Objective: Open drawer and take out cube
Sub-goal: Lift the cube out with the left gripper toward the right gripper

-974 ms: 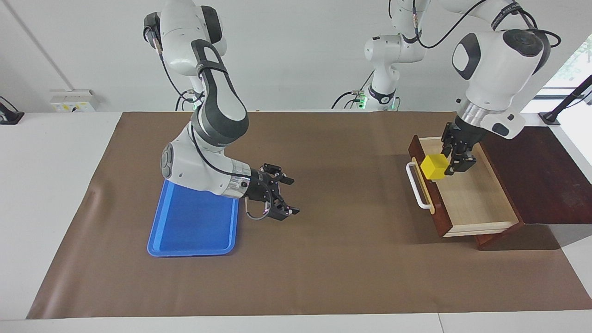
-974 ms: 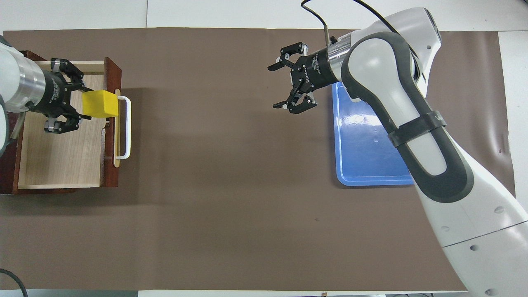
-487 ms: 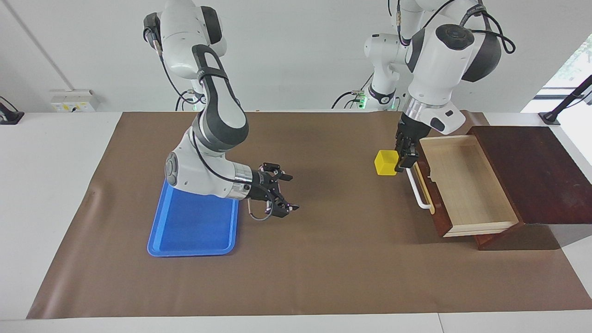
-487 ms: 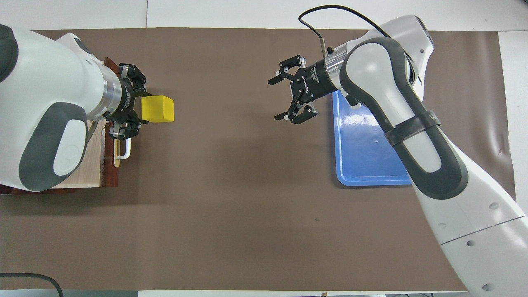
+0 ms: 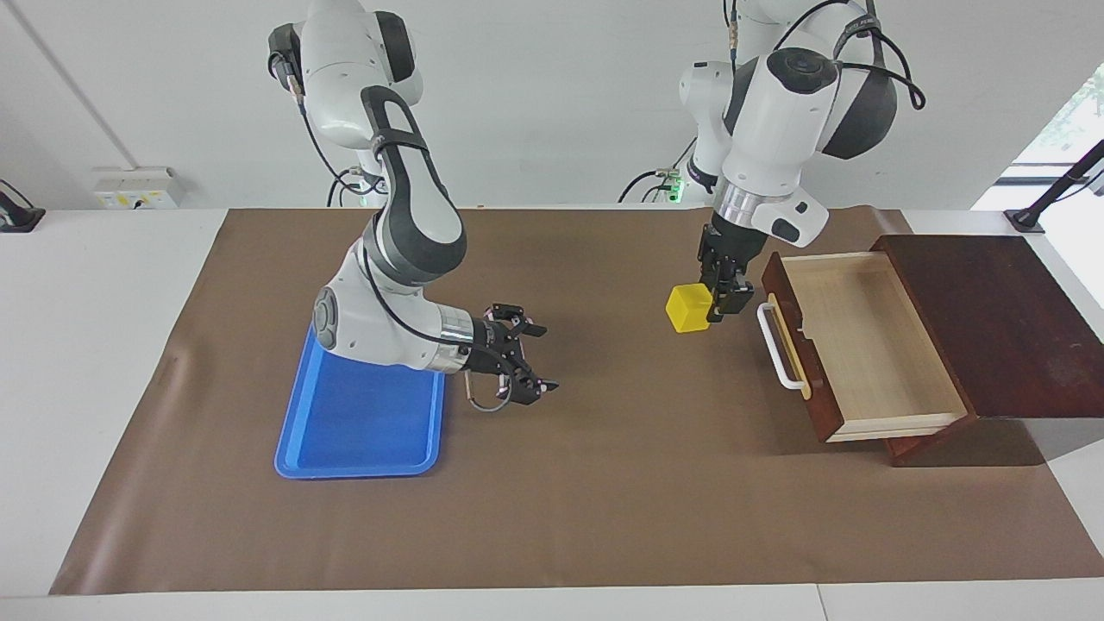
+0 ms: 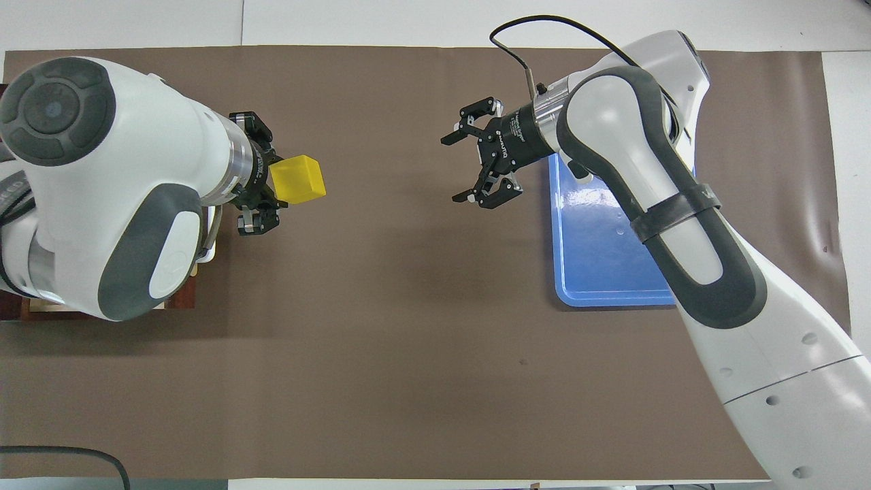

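The dark reddish-brown drawer (image 5: 871,345) stands pulled open at the left arm's end of the table, its light wood inside bare; in the overhead view the left arm covers most of it (image 6: 178,306). My left gripper (image 5: 723,297) (image 6: 262,194) is shut on the small yellow cube (image 5: 688,308) (image 6: 297,179) and holds it in the air over the brown mat, just outside the drawer's white handle (image 5: 779,354). My right gripper (image 5: 530,358) (image 6: 476,153) is open and empty over the mat, beside the blue tray.
A blue plastic tray (image 5: 358,414) (image 6: 605,245) lies toward the right arm's end of the table, partly under the right arm. A brown mat (image 5: 604,483) covers the table. The drawer's dark cabinet top (image 5: 992,310) lies at the left arm's end.
My left gripper has lifted the cube out of the drawer and carried it past the handle toward the table's middle. The right gripper has stayed nearly still, open.
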Tool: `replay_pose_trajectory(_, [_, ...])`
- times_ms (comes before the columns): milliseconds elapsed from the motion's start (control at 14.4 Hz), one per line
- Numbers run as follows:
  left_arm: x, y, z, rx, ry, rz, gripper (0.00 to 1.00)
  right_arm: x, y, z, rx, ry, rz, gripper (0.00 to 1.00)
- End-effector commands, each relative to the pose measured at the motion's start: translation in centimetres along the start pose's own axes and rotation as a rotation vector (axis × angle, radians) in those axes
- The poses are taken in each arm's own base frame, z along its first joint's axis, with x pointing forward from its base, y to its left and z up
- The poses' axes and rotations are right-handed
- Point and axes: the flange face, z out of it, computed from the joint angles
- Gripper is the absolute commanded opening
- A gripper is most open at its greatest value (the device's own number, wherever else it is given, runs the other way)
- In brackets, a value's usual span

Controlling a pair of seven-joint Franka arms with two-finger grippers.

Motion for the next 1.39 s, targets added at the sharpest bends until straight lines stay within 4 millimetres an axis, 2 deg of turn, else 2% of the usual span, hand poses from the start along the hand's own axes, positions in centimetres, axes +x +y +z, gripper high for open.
replay_pose_trajectory(0, [-3.3,-0.7,2.0,0.008,-0.006,-0.019,0.00,-0.3,0.1,-0.3,0.055,-0.006,-0.012,1.00])
replay_pose_trajectory(70, [-4.3,-1.0,2.1,0.004,-0.009,-0.019,0.00,-0.4,-0.2,-0.5,0.086,0.011,-0.027,1.00])
replay_pose_trajectory(209, [-5.0,-0.8,2.5,-0.007,-0.017,-0.038,0.00,-1.4,-0.2,0.5,0.110,0.025,-0.081,1.00])
replay_pose_trajectory(348, [-6.1,-0.8,3.5,-0.018,-0.021,-0.032,0.00,-1.3,-0.2,0.4,0.113,0.026,-0.096,1.00])
replay_pose_trajectory(487, [-6.4,-0.6,3.7,-0.026,-0.025,-0.036,0.00,-1.4,-0.2,0.5,0.107,0.025,-0.122,1.00])
replay_pose_trajectory(765, [-6.6,-0.5,3.6,-0.045,-0.037,-0.038,0.00,-1.2,0.0,1.0,0.103,0.014,-0.066,1.00])
replay_pose_trajectory(1043, [-7.8,-0.7,3.7,-0.070,-0.056,-0.052,0.00,-2.6,0.7,2.9,0.069,0.013,-0.004,1.00])
replay_pose_trajectory(1252, [-8.4,-0.9,3.7,-0.079,-0.053,-0.038,0.00,-3.4,0.9,3.8,0.067,0.014,-0.005,1.00])
replay_pose_trajectory(1321, [-8.5,-0.7,4.3,-0.072,-0.049,-0.038,0.00,-3.4,0.9,3.8,0.070,0.015,-0.003,1.00])
